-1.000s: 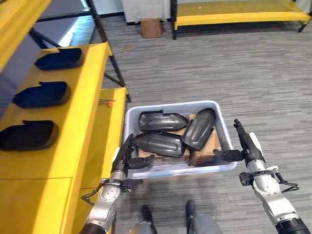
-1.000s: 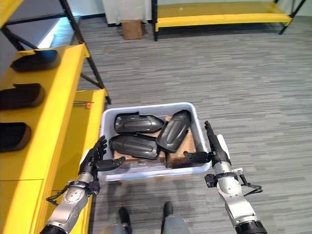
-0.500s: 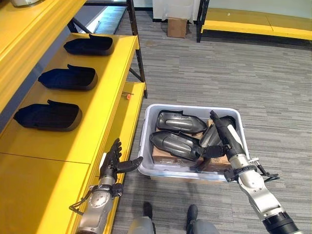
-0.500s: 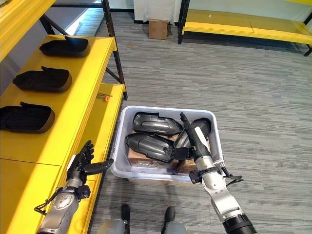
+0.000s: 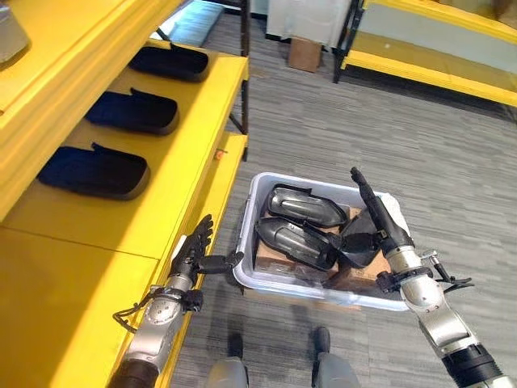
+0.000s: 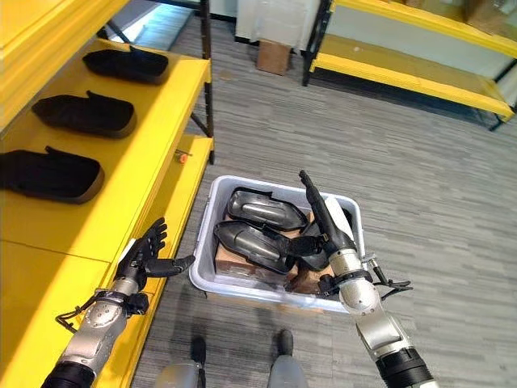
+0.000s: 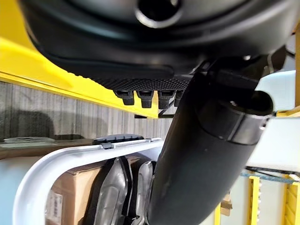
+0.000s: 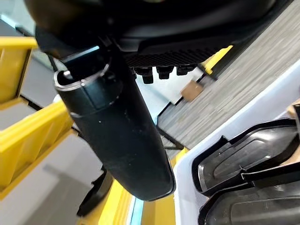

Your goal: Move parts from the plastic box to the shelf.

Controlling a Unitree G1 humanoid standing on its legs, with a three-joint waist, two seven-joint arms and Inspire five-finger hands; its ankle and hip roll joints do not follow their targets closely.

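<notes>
Grey striped floor (image 5: 452, 162), with a yellow shelf (image 5: 186, 153) along the left side and a white plastic box (image 5: 266, 279) beside its lower tier; inside the box, dark moulded parts (image 5: 299, 208) lying on a brown carton (image 5: 271, 257), three of them as far as can be judged; on the shelf, three more dark parts (image 5: 97, 171) in a row.

Compared with a second ago: right hand (image 5: 378, 222) now moved from outside the box rim to above the rightmost part, fingers straight, thumb near the part, nothing grasped yet; left hand (image 5: 194, 252) withdrawn from the box wall, now open between box and shelf, holding nothing.

Probably the start of a pick with the right hand; transfer to the shelf not yet begun.
</notes>
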